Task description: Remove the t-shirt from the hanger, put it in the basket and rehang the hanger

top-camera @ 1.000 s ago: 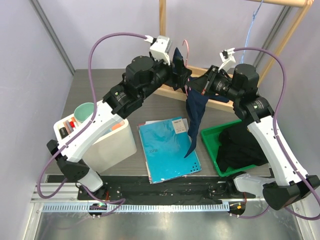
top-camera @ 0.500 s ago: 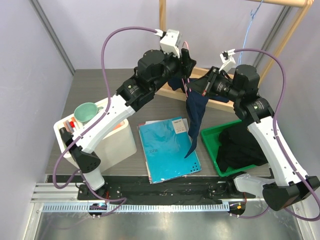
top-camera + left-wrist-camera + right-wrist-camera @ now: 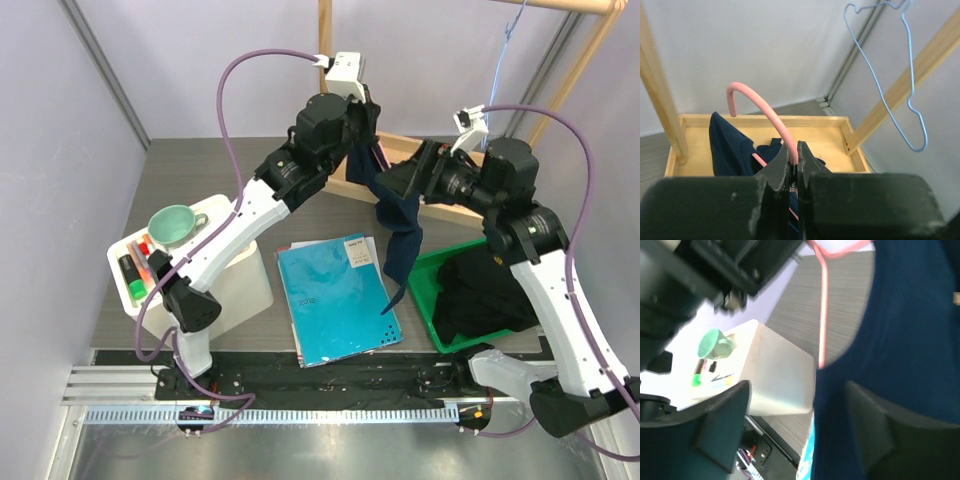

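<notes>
Hanging just below the left hand (image 3: pixel 794 165), which is clenched on the neck of the pink hanger (image 3: pixel 765 107), the navy t-shirt (image 3: pixel 400 235) is draped down in front of the released right hand (image 3: pixel 797 427), whose fingers are spread with the blurred cloth perhaps between them.

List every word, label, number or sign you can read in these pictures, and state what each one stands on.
No text here can be read.
Small white label on the flat teal folder: print too small to read.
Faint pale mark on the same cover: too blurred to read.
No other writing is visible.
</notes>
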Controlling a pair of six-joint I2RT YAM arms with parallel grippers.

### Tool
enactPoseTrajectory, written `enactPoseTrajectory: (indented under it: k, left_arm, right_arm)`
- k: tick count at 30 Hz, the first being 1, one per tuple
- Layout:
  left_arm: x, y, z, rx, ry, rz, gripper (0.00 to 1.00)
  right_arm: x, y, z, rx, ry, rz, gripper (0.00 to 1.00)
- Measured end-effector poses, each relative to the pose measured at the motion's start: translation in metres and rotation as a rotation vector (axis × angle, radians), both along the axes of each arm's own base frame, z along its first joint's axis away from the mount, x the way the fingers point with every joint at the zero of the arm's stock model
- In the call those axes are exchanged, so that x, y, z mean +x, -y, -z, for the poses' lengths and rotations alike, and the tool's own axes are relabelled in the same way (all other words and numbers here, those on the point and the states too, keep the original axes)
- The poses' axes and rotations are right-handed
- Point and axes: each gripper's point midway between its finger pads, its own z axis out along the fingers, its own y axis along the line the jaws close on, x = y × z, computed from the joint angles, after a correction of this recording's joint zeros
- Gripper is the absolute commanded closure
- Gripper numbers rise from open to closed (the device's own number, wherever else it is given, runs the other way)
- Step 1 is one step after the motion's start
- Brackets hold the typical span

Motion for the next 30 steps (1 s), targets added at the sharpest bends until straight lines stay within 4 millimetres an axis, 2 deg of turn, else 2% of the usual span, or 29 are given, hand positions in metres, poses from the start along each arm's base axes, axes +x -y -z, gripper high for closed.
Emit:
enactPoseTrajectory:
  k: [2,4,8,11,13,16,22,23,25,26,28,29,30]
  left_arm:
    - [0.006,-0.004,-0.002,-0.014,0.001,-0.044,1.0]
    - [0.012,-0.006,-0.008,-0.03,0.012,-0.076,1.0]
    - [0.019,-0.011,-0.024,-0.062,0.047,-0.128,1.0]
    - [0.021,-0.017,-0.032,-0.082,0.062,-0.163,1.0]
    - [0.023,-0.019,-0.034,-0.095,0.066,-0.179,1.0]
    - [0.024,-0.022,-0.035,-0.112,0.061,-0.2,1.0]
    - [0.025,-0.025,-0.038,-0.157,0.05,-0.22,1.0]
    - [0.025,-0.025,-0.039,-0.163,0.049,-0.221,1.0]
    - [0.025,-0.025,-0.039,-0.176,0.044,-0.221,1.0]
    - [0.025,-0.024,-0.039,-0.179,0.043,-0.221,1.0]
    - [0.025,-0.024,-0.04,-0.182,0.042,-0.221,1.0]
    - [0.025,-0.024,-0.04,-0.182,0.042,-0.221,1.0]
    - [0.025,-0.024,-0.04,-0.182,0.043,-0.221,1.0]
  right_arm:
    - [-0.01,0.011,0.001,-0.05,0.013,0.028,0.01]
    - [-0.022,0.023,0.0,-0.093,0.032,0.059,0.01]
    - [-0.059,0.048,-0.007,-0.143,0.089,0.113,0.01]
    - [-0.081,0.062,-0.009,-0.157,0.137,0.142,0.04]
    - [-0.092,0.069,-0.009,-0.164,0.162,0.163,0.1]
    - [-0.092,0.075,0.003,-0.187,0.155,0.189,0.16]
    - [-0.077,0.074,0.047,-0.231,0.072,0.199,0.27]
    - [-0.075,0.074,0.054,-0.236,0.06,0.2,0.33]
    - [-0.071,0.073,0.063,-0.239,0.048,0.201,0.37]
    - [-0.069,0.072,0.066,-0.239,0.044,0.202,0.47]
    - [-0.066,0.072,0.071,-0.238,0.04,0.204,0.56]
    - [-0.065,0.071,0.071,-0.232,0.038,0.207,0.66]
    - [-0.064,0.071,0.069,-0.224,0.041,0.212,0.7]
